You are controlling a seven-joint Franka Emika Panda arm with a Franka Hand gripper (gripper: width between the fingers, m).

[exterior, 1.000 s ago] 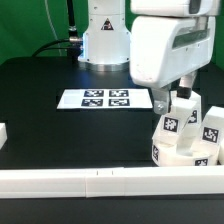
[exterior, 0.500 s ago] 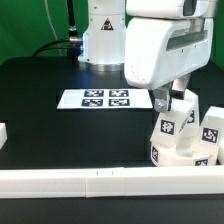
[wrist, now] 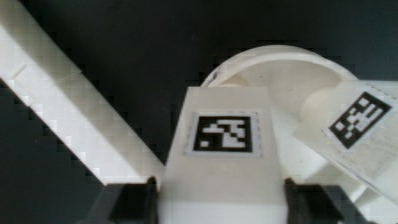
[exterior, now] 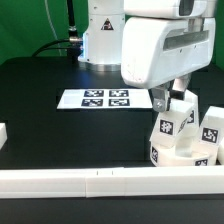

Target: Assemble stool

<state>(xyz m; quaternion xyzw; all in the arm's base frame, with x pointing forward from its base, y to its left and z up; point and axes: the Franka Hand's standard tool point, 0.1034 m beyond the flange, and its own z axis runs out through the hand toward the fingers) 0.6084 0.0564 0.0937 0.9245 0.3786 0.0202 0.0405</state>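
Observation:
My gripper [exterior: 174, 101] is shut on a white blocky stool leg [exterior: 170, 123] with a black-and-white tag, held upright on the round white seat [exterior: 182, 152] at the exterior view's right. In the wrist view the leg [wrist: 222, 110] fills the gap of the gripper [wrist: 222, 203], and both dark fingers [wrist: 128, 200] press its sides. The seat [wrist: 281, 62] curves behind it. A second tagged leg [exterior: 212, 127] stands on the seat just to the right of the held one, also seen in the wrist view as a tagged leg [wrist: 361, 115].
The marker board [exterior: 105, 98] lies flat in the middle of the black table. A long white rail [exterior: 90, 182] runs along the front edge, and shows as a rail [wrist: 68, 105] in the wrist view. A small white block [exterior: 3, 135] sits at the left edge.
The jaws have closed from open onto the leg. The arm's body shifted slightly toward the exterior view's left; the leg turned and shifted slightly left too.

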